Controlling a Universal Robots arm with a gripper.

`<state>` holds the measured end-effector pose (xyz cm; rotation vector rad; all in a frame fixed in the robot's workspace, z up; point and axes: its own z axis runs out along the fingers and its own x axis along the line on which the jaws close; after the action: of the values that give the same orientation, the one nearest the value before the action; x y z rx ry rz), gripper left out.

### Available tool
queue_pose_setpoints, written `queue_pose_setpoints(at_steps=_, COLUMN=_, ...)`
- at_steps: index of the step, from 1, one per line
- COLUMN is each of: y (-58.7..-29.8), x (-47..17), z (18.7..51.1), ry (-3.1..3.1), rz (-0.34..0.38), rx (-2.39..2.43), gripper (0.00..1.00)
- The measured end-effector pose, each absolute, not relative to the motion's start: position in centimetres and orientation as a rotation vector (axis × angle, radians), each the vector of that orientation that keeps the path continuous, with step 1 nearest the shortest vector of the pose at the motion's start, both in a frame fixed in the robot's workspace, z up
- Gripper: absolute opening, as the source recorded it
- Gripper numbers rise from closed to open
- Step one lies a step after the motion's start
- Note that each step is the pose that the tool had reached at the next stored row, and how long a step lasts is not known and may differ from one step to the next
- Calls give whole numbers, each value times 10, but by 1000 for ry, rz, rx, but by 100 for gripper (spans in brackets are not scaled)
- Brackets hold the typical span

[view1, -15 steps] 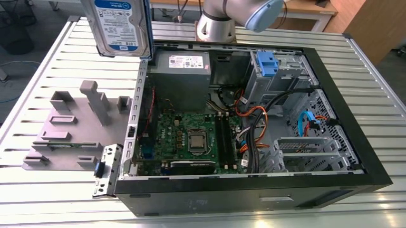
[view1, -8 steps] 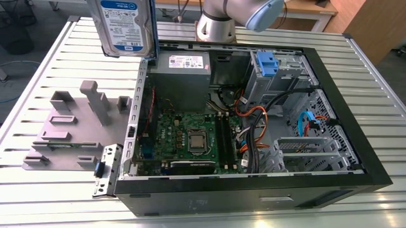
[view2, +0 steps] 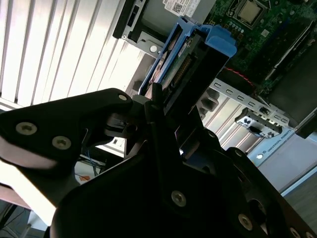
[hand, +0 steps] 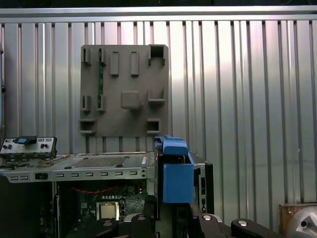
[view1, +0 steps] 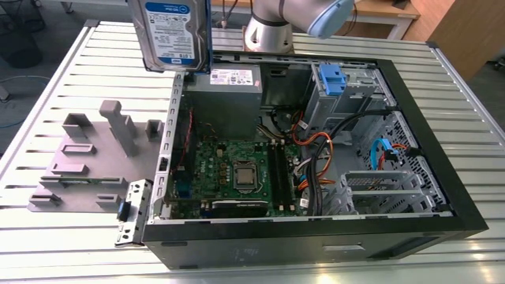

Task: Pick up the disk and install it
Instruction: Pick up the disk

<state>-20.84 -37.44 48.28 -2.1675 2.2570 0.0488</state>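
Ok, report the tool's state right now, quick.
The tool is closed, holding the disk in the air.

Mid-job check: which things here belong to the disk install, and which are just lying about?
Job: disk, held in gripper; open case.
Lying about: grey fixture plate; metal bracket at the case's edge.

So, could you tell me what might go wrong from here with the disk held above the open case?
The disk hangs upright above the computer case wall; it could clip that edge if lowered. The end effector grips it at one end, so it might tilt or slip. Cables lie beside the drive bays and could snag.
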Motion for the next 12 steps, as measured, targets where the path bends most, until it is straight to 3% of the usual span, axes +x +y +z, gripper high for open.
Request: queue_pose_setpoints(at_steps=12, y=-374, x=-176, z=482, ry=2257, rz=49, rx=-2167, gripper=35)
